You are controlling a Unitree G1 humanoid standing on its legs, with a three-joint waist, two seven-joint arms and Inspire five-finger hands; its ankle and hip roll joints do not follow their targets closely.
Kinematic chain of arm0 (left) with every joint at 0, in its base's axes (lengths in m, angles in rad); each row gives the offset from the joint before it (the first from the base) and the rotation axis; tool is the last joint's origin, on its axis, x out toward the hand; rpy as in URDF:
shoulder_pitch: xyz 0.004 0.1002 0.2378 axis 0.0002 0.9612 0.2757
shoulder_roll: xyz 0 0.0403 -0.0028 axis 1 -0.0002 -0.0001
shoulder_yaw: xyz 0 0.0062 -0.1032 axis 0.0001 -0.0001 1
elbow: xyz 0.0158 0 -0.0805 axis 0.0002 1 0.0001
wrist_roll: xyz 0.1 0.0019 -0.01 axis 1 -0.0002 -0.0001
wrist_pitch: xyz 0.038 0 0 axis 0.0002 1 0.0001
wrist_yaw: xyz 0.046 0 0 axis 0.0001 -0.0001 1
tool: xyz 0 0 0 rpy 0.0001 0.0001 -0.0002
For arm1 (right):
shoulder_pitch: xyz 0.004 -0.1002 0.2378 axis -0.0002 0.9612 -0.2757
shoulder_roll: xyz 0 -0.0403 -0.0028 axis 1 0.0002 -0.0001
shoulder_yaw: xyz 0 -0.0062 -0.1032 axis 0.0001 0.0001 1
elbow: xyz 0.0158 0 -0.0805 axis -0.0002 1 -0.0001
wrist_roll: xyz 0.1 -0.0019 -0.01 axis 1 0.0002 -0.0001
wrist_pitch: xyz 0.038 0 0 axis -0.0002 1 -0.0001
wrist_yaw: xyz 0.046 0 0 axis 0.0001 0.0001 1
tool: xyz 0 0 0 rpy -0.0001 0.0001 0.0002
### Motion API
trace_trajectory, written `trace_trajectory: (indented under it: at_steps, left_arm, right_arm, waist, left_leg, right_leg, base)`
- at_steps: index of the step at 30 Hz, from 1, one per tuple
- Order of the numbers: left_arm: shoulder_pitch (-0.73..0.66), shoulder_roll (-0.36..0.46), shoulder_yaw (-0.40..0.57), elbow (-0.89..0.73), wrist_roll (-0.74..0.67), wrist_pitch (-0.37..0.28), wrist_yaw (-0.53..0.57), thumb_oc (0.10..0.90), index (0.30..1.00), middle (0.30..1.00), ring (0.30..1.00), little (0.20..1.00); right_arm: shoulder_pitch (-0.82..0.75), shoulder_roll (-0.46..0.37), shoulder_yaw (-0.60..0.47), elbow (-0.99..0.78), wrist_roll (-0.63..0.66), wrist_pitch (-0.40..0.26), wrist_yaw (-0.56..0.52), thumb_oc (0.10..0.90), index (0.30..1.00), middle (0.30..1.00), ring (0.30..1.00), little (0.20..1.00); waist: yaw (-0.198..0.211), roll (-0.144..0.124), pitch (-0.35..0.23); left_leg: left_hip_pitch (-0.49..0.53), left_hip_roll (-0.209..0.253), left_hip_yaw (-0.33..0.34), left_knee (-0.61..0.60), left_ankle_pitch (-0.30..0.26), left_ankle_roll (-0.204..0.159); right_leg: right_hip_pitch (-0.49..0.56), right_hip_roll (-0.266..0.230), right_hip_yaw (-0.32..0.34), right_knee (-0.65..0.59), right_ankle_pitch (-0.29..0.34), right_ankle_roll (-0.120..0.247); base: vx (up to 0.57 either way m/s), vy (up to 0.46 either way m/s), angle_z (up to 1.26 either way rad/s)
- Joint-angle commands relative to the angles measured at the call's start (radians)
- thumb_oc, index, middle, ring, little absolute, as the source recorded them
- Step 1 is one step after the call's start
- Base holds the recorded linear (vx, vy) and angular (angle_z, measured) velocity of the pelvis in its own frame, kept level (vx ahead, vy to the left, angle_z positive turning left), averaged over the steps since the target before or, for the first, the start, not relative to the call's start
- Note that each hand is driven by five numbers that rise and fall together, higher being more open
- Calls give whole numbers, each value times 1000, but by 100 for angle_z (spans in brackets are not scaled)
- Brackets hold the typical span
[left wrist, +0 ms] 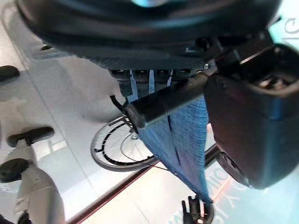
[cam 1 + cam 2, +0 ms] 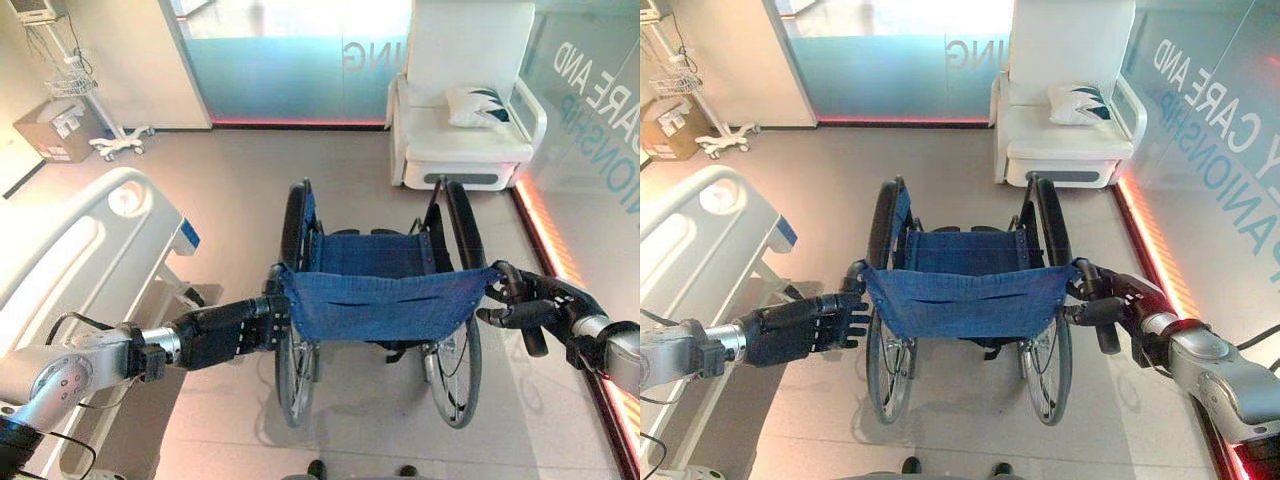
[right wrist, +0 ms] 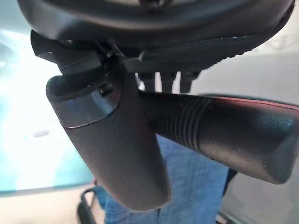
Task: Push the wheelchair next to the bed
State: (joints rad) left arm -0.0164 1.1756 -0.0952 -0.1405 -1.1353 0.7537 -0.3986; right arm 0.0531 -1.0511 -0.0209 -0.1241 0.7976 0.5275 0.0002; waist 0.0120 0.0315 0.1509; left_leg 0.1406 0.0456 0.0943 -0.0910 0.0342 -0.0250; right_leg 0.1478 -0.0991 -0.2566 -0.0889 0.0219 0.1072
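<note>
The wheelchair (image 2: pixel 385 300) stands in the middle of the floor with its blue fabric back (image 2: pixel 970 295) facing me and its seat pointing away. My left hand (image 2: pixel 230 330) is at its left push handle (image 1: pixel 163 100), which runs between my open fingers and thumb. My right hand (image 2: pixel 545 305) is open round the ribbed right push handle (image 3: pixel 219 135), whose end sticks out below the hand. The white bed (image 2: pixel 70 250) lies along the left side, its footboard level with the chair's left wheel (image 2: pixel 295 370).
A white armchair (image 2: pixel 460 120) with a pillow (image 2: pixel 480 105) stands straight ahead at the back right. A glass wall with a red floor strip (image 2: pixel 545 230) runs along the right. A wheeled stand (image 2: pixel 110 140) and a cardboard box (image 2: pixel 55 130) sit at the far left.
</note>
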Motion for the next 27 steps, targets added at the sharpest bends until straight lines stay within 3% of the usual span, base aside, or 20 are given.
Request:
trace_trajectory:
  at_steps: [1,3,4,5,6,7,8,9,11,15,27]
  left_arm:
    - [-114,25,-9,11,-36,-54,-69,800,900,900,900,900]
    - [-133,14,-36,4,-96,-98,-32,800,900,900,900,900]
    - [-145,2,-48,-6,-152,-131,10,800,900,900,900,900]
    - [-153,-17,-50,-13,-202,-156,56,800,900,900,900,900]
    - [-161,-31,-51,-17,-253,-194,108,681,721,721,721,721]
    - [-165,-38,-51,-18,-262,-206,124,590,585,585,585,585]
    - [-199,-76,-57,-21,-318,-261,201,452,378,378,378,378]
    - [-206,-84,-56,-22,-331,-270,215,400,300,300,300,300]
    - [-228,-132,-37,-22,-372,-312,277,400,300,300,300,300]
    - [-232,-183,-14,-12,-368,-349,300,400,300,300,300,300]
    - [-180,-228,8,-18,-307,-340,258,400,300,300,300,300]
  right_arm:
    - [-124,-124,43,-12,45,-86,-43,800,900,900,900,900]
    - [-129,-119,57,-11,43,-89,-45,800,900,900,900,900]
    - [-133,-113,67,-11,38,-90,-47,778,867,867,867,867]
    - [-136,-106,73,-11,34,-87,-46,687,731,731,731,731]
    - [-140,-101,78,-11,28,-84,-45,538,507,507,507,507]
    - [-141,-98,80,-9,24,-84,-43,485,427,427,427,427]
    - [-158,-82,96,-7,9,-77,-42,400,300,300,300,300]
    - [-164,-80,99,-6,7,-75,-41,400,300,300,300,300]
    - [-182,-65,107,3,-11,-68,-30,400,300,300,300,300]
    - [-194,-55,106,7,-25,-58,-15,400,300,300,300,300]
    - [-183,-44,93,-14,-36,-47,-9,400,300,300,300,300]
  waist:
    - [-21,5,-57]
    - [-26,5,-55]
    - [-28,4,-55]
    - [-29,3,-56]
    - [-30,3,-56]
    - [-31,3,-56]
    - [-34,-1,-58]
    - [-35,-1,-57]
    - [-37,-6,-58]
    - [-38,-11,-55]
    - [-36,-12,-47]
  left_leg:
    - [20,-17,88,4,-51,-21]
    - [23,-16,92,4,-52,-21]
    - [23,-16,93,4,-52,-22]
    - [24,-15,94,4,-53,-22]
    - [25,-15,96,4,-53,-22]
    - [26,-15,96,4,-54,-22]
    - [28,-14,98,4,-55,-22]
    - [29,-14,98,4,-54,-22]
    - [30,-13,98,4,-54,-24]
    - [31,-11,96,4,-51,-25]
    - [35,-10,88,4,-49,-26]
  right_leg:
    - [1,17,22,9,-27,35]
    - [1,18,29,8,-25,35]
    - [1,18,31,8,-26,36]
    - [2,19,31,7,-27,35]
    - [2,19,33,8,-28,35]
    - [2,19,33,8,-28,35]
    - [3,20,35,11,-31,34]
    - [3,20,35,12,-32,34]
    - [3,19,36,16,-34,31]
    - [4,19,36,18,-35,29]
    - [8,21,37,21,-38,26]
  base:
    - [0,0,0]
    - [24,-4,-4]
    - [25,-7,-4]
    - [23,-3,-4]
    - [18,-1,-4]
    - [25,-3,-4]
    - [0,0,0]
    - [27,-7,-4]
    - [20,-7,-5]
    - [4,-2,-1]
    - [0,0,0]
